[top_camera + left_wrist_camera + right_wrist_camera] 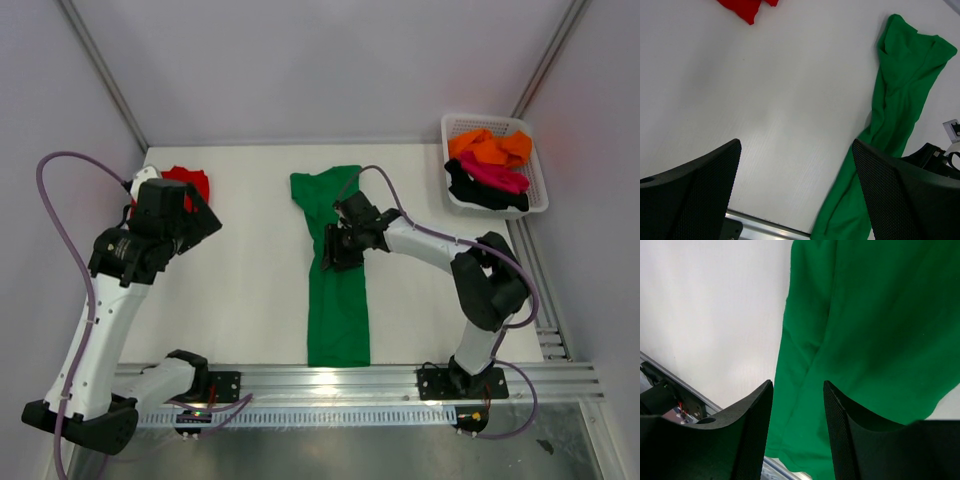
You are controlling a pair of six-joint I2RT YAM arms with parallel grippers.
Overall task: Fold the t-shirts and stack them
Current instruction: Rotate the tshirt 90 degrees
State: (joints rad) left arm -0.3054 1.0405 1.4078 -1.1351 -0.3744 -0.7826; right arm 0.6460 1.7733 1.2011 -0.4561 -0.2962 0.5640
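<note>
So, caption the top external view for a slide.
Right arm over the lengthwise-folded green t-shirt; more shirts in the basket.

Seen from above, the left tool [198,220] covers the near part of the red shirt [190,180]. The right tool [338,246] hides the middle of the green shirt [338,312], and whether its fingers touch the cloth cannot be told. In the basket [541,176], the black shirt [478,191] lies partly under the magenta shirt [497,176] and the orange shirt [488,148]. The left wrist view cuts the red shirt at its top edge. The right wrist view cuts the green shirt at its top and right edges.
</note>
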